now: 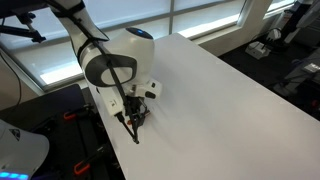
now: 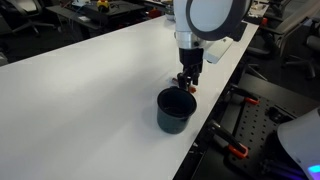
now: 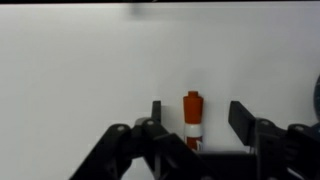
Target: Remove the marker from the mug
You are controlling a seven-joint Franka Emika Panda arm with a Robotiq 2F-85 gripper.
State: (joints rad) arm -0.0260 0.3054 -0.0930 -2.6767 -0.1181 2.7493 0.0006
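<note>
The tool is hanging over the white counter with its fingers apart, gripping nothing. The marker is showing between them. The mug is sitting just beside the tool.

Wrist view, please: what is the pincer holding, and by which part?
Nothing: the pincer is open, with the marker untouched between its fingers.

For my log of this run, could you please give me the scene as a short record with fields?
marker: orange-red end, white band; over bare table, outside the mug
mug: dark, upright, near the table edge
gripper: open, low beside the mug; fingers either side of the marker, touching neither side
task state: marker appears out of the mug
</note>
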